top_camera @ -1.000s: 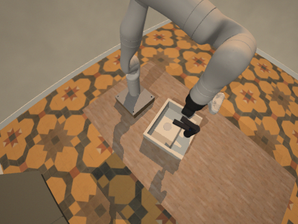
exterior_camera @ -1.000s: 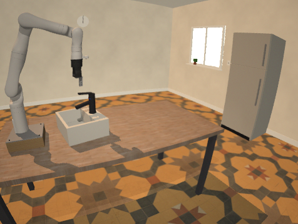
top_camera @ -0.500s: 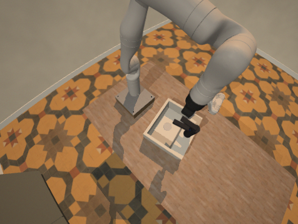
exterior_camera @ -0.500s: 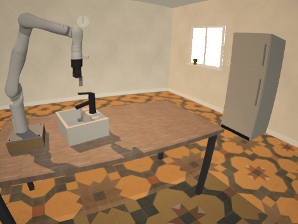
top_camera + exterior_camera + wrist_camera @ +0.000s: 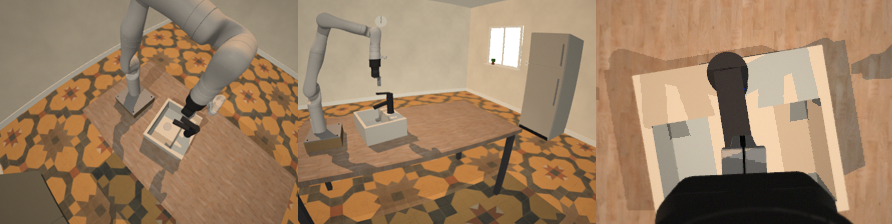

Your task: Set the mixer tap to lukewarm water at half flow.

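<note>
One gap counted for you: the gripper, fingers together and empty, hung straight above the lever; its axis ran along the spout.

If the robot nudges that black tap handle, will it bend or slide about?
Probably neither. The handle looks like a rigid black bar joined to the tap's upright post, so it should swing and lift as one piece. The shut gripper hangs above it, and its smooth top might let closed fingers slip.
</note>
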